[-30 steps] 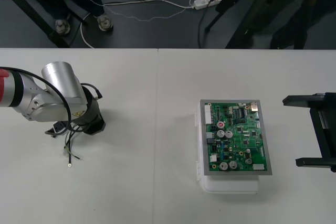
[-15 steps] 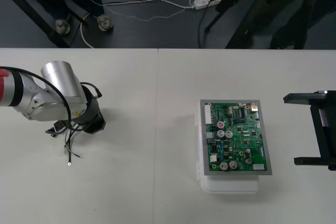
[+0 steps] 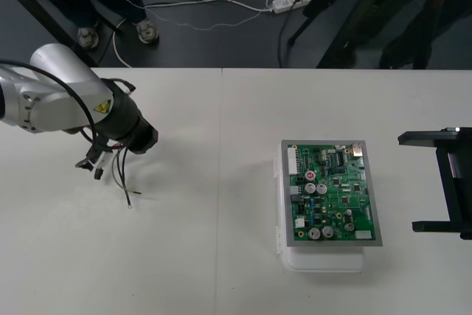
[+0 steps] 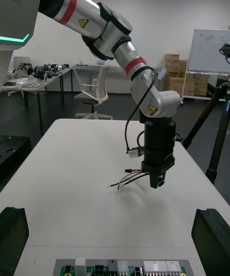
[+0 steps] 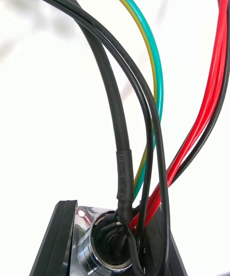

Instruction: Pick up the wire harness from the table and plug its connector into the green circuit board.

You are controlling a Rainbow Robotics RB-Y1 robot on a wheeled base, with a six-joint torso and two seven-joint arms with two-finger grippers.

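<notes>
Left gripper (image 3: 98,161) holds the wire harness (image 3: 118,175) above the table's (image 3: 221,256) left side.
Its black fingers (image 5: 60,237) clamp the round metal socket (image 5: 103,245); wires (image 5: 154,89) dangle free. The green circuit board (image 3: 333,193) sits well apart. Right gripper (image 3: 413,182) waits spread wide at the right edge.

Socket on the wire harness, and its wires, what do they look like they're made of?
The socket looks like bright polished metal: its flange is silvery and reflective, with a small hole. The wires seem plastic-insulated, smooth and slightly glossy, in red, black and green with yellow. The black fingers of the left hand, shut on the socket, look matte, perhaps plastic or rubber.
</notes>
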